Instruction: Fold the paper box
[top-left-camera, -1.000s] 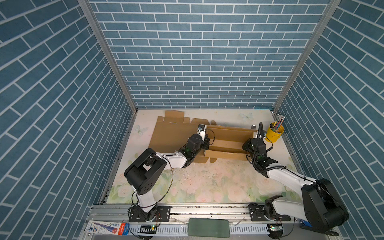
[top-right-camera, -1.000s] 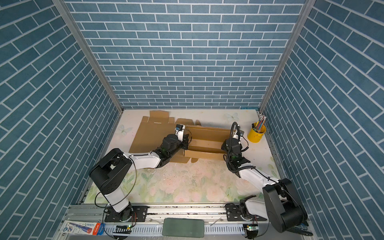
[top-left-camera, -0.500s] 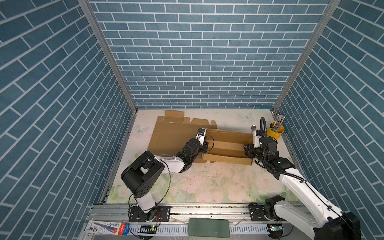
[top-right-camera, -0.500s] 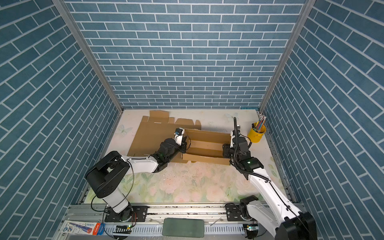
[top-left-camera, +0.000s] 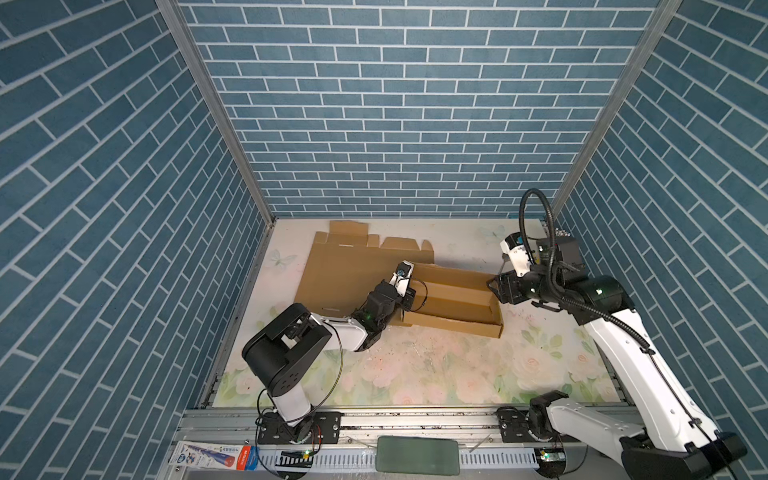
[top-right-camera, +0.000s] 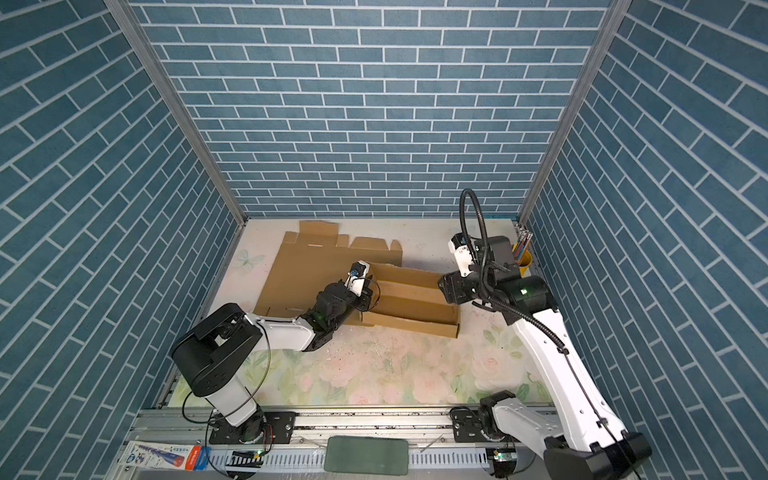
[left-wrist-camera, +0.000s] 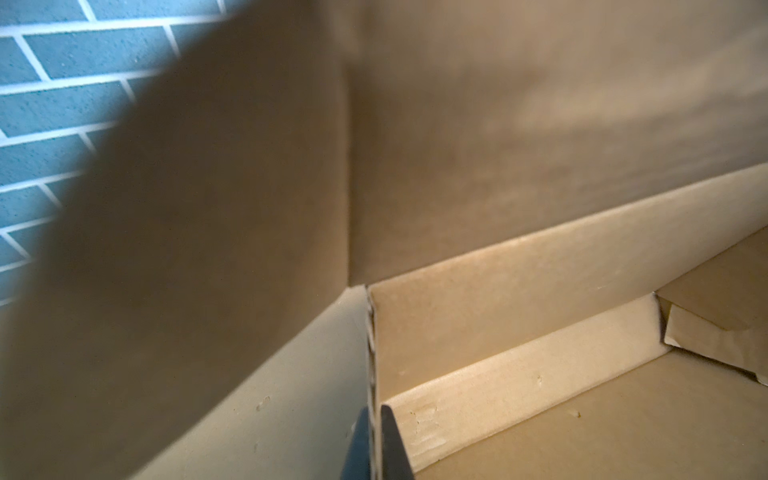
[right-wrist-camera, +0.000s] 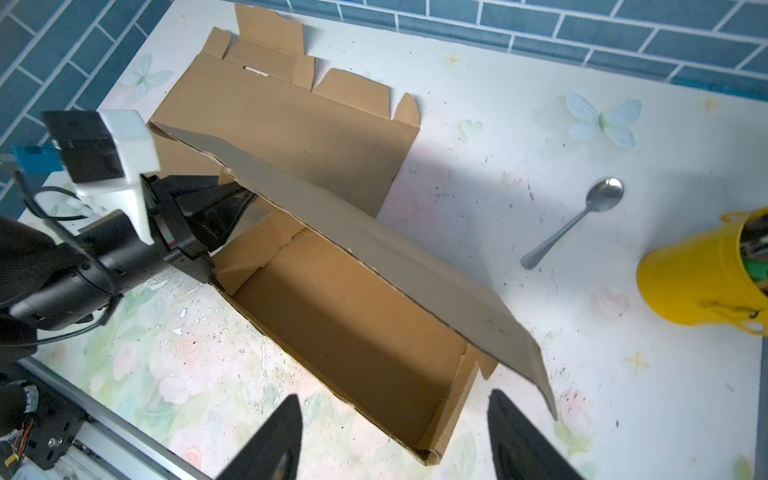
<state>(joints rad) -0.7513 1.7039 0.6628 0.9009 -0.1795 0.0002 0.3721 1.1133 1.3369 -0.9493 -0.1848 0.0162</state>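
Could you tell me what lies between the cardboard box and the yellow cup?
A silver metal spoon, between brown cardboard box and yellow cup, shown in the right wrist view.

Nothing legible anywhere. Blue, white and red packet (top-left-camera: 212, 456) (top-right-camera: 160, 456) at the near edge in both top views: lettering too small to read.

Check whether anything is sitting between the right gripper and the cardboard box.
Nothing visible does. The right gripper hangs open by one end of the paper box, with no object between them. The spoon and yellow cup sit off to the side, clear of that gap.
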